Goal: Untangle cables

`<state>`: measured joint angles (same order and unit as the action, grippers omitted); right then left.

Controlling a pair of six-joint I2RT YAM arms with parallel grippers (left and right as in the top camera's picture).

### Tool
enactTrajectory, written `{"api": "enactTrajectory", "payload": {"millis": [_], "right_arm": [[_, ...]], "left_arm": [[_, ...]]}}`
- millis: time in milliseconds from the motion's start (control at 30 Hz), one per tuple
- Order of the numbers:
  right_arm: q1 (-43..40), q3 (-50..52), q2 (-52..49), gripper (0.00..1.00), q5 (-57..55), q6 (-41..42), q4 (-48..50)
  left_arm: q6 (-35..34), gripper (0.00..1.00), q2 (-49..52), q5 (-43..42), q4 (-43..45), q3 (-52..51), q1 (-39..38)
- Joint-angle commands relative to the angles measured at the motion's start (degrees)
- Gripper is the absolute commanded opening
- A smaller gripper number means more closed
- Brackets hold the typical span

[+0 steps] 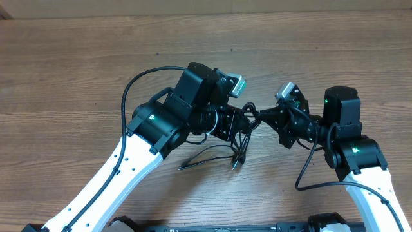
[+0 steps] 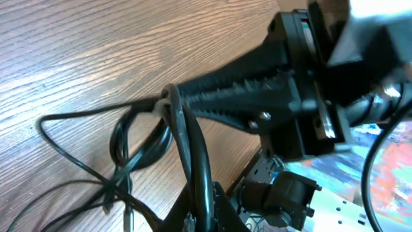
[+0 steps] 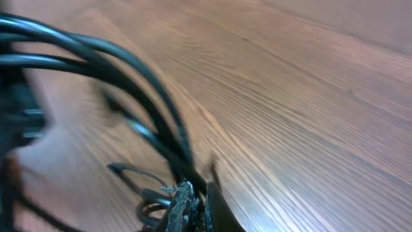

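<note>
My left gripper (image 1: 244, 120) is pinched shut on the cables (image 1: 237, 148). It holds the top of the tangle over the middle of the table (image 1: 77, 64). This seems to keep the knot raised while its loops hang above the wood on the near side.

Just to the right, my right gripper (image 1: 261, 118) is clamped narrow on the same bunch, its tips almost meeting the left ones. In the left wrist view its ribbed fingers (image 2: 244, 87) close on a few strands where they cross. I judge that two holds this close together are meant to let me draw the strands apart.

By count there are two grippers, both holding, and one tangle. Two loose ends (image 1: 235, 164) hang above the table, one near left and one near centre. The strands overlap too much for me to tell how many separate cords there are.
</note>
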<state>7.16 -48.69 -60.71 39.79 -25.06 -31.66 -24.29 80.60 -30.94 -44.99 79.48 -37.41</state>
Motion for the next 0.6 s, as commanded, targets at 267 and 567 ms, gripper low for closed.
{"api": "enactTrajectory", "payload": {"millis": [267,567], "right_arm": [[-0.1,-1.2,-2.0,0.04,-16.6,13.1,2.7],[-0.2,-1.2,-2.9,0.65,-5.3,13.1,5.8]], "left_arm": [[-1.0,0.04,-0.3,-3.2,0.0,0.9,0.3],[-1.0,0.04,-0.3,3.0,-0.7,0.9,0.3]]}}
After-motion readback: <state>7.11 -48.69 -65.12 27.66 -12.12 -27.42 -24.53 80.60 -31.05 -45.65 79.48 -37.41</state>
